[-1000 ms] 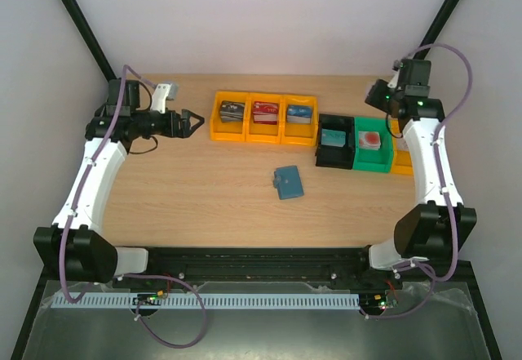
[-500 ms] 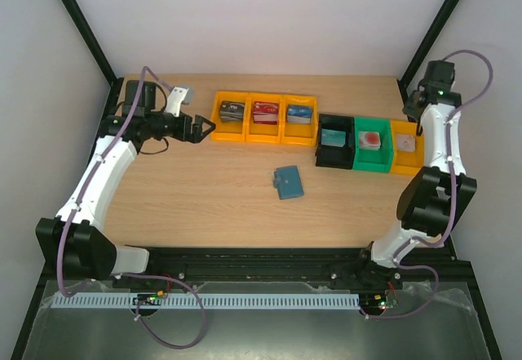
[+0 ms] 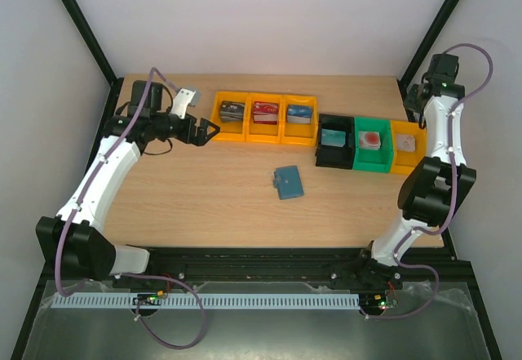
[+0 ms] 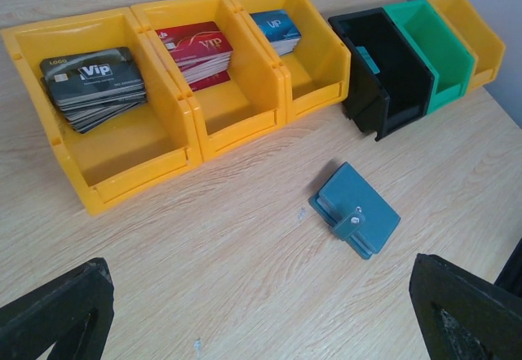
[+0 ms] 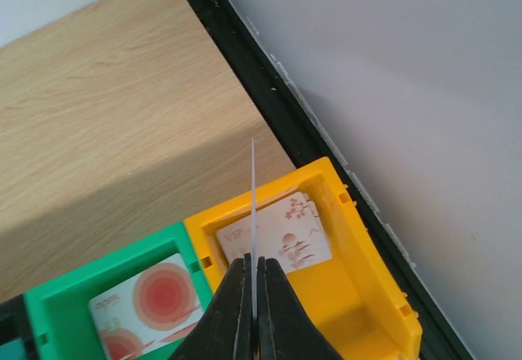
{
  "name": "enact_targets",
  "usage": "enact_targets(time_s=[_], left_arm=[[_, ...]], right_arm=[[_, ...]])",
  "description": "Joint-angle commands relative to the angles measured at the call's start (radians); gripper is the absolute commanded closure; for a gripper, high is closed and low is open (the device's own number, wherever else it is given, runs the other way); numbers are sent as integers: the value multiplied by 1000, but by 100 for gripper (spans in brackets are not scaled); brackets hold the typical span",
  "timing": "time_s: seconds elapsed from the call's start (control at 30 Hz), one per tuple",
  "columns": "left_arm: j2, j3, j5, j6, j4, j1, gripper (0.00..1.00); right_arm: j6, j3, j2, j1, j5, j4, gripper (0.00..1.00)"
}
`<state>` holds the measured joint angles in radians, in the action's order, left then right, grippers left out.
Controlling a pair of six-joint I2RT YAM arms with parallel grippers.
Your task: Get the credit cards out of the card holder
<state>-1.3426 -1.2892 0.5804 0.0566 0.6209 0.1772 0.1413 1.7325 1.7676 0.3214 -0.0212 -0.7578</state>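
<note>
The teal card holder lies folded on the table, its snap strap fastened; the left wrist view shows it too. My left gripper is open and empty, hovering left of the holder and at the left end of the yellow bins; its fingers frame the bottom of the left wrist view. My right gripper is shut on a thin whitish credit card, seen edge-on and upright above the far-right yellow bin. In the top view the right gripper is at the far right corner.
Three joined yellow bins hold stacks of dark, red and blue cards. Right of them stand a black bin, a green bin with a red-circle card, and a yellow bin with whitish cards.
My left gripper has moved right, closer to the yellow bins. My right arm has swung right and straightened up, bringing its gripper over the far-right yellow bin.
</note>
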Motion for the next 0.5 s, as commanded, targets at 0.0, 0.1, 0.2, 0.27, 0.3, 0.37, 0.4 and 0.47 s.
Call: enact_targets(time_s=[0.0,0.1,0.2,0.27,0.3,0.37,0.4,0.47], left_arm=[[3,-21,-9,18,21,9,1],[0,-22,-32,24,21,24,1],[-3,-22,-45,31,26,51,1],[-3,-21,-45,34,29,57,1],[-3,-22,-45,35,29,60,1],[-4,-20,-50,34,28,61,1],[-5,-22,-55,35,29,62,1],[-7,-21,-62,37,28,62,1]], right_arm=[[-51,21,85,4,82,-75,96],[-63,-40,105,19,5,-62,96],[-61,-89,112,49,-62,-43,96],[-69,-96,122,71,-68,-43,96],[-74,-98,127,91,-73,-43,96],[-72,-107,136,120,-81,-38,96],[-72,-111,138,131,-87,-35,97],[-75,-120,136,140,-101,-17,98]])
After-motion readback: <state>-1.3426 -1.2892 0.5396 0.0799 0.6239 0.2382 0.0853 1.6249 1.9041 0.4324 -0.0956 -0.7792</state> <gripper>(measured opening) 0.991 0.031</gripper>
